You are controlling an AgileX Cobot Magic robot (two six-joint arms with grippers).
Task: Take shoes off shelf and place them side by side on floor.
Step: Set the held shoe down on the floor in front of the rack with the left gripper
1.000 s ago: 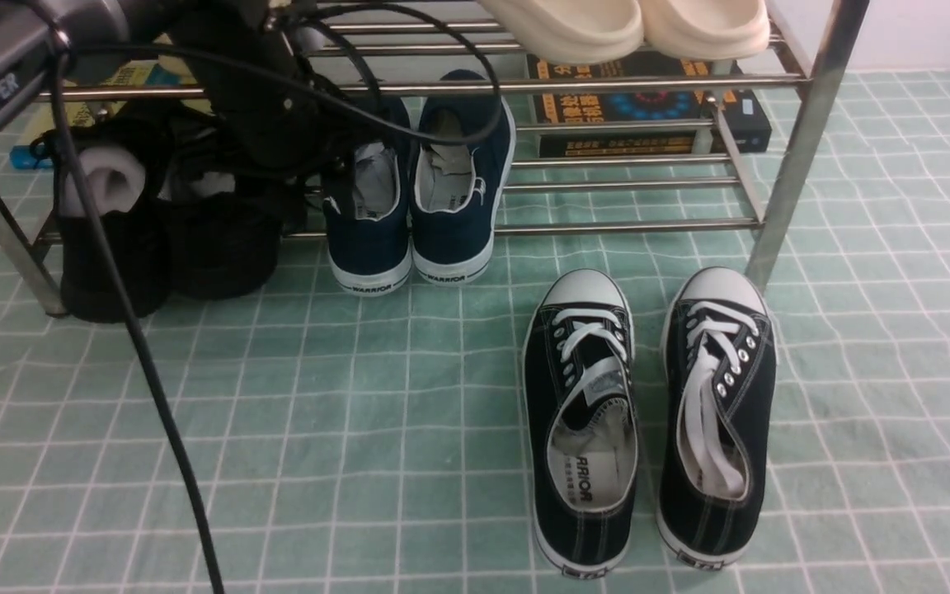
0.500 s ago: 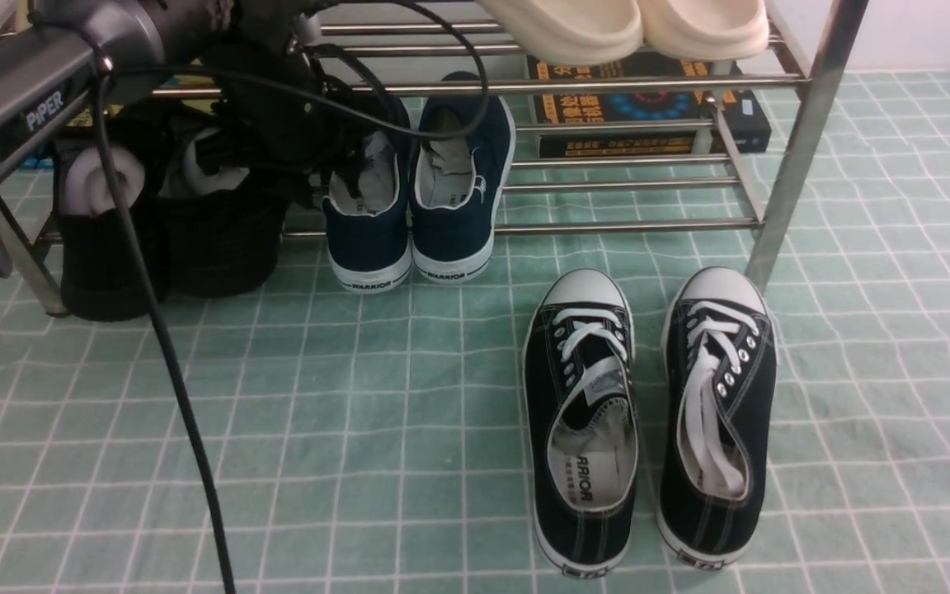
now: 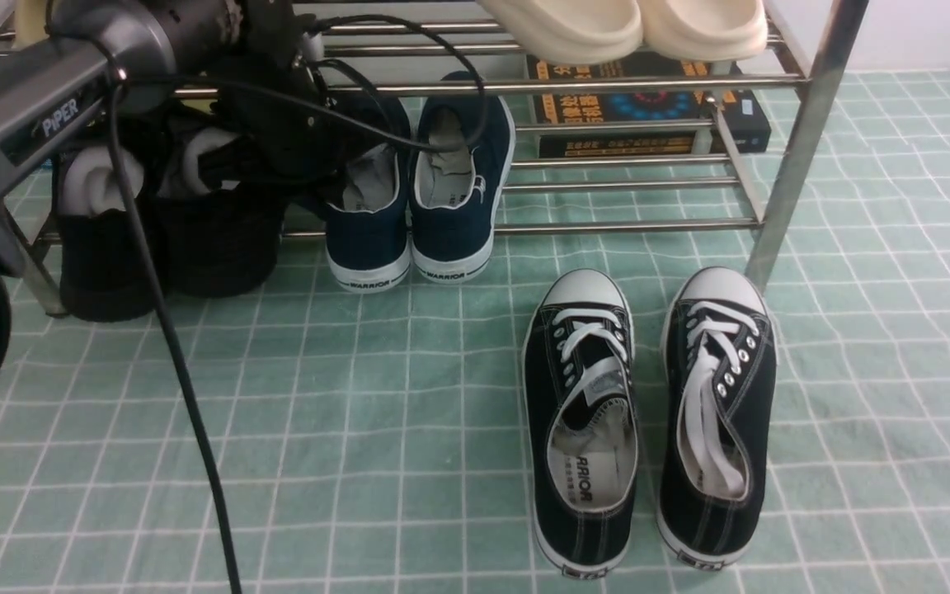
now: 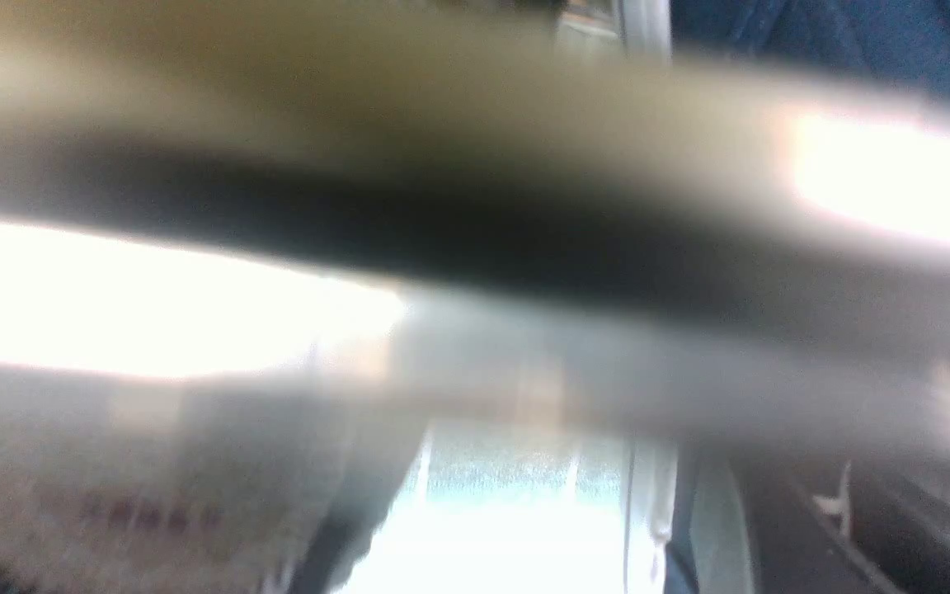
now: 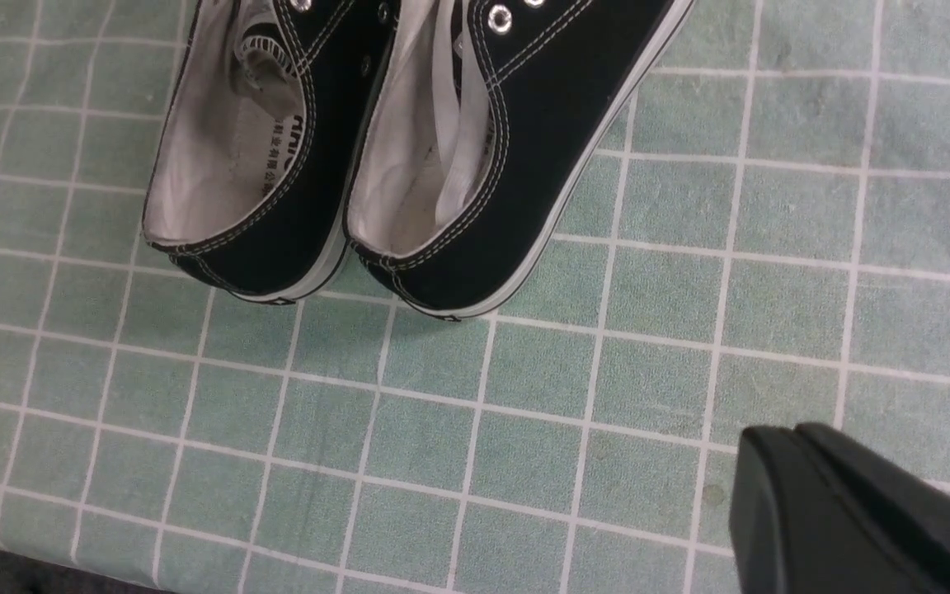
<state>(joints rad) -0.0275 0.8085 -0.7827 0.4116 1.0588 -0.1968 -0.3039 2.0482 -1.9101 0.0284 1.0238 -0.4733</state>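
Note:
The two navy-blue shoes (image 3: 369, 235) (image 3: 457, 210) stand side by side on the lower tier of the chrome shelf (image 3: 632, 81), heels toward me, paper stuffing inside. My left gripper (image 3: 322, 161) reaches under the upper rods to the opening of the left navy shoe. Its fingers are hidden behind the black wrist and cables. The left wrist view is blurred by a close rod (image 4: 475, 231), with navy fabric (image 4: 854, 41) at one corner. My right gripper (image 5: 780, 450) hangs over the green checked floor (image 3: 359, 396), shut and empty.
Black lace-up sneakers (image 3: 582, 429) (image 3: 718, 412) lie side by side on the floor at the right. Black knit shoes (image 3: 112, 239) sit on the shelf's left. Cream slippers (image 3: 574, 25) rest on the top tier. Boxes (image 3: 648, 107) lie behind. A black cable (image 3: 170, 355) hangs down.
My left arm has swung in further from the left, its grey link now slightly lower and more to the right. The wrist stays at the left navy shoe. The shoes have barely shifted.

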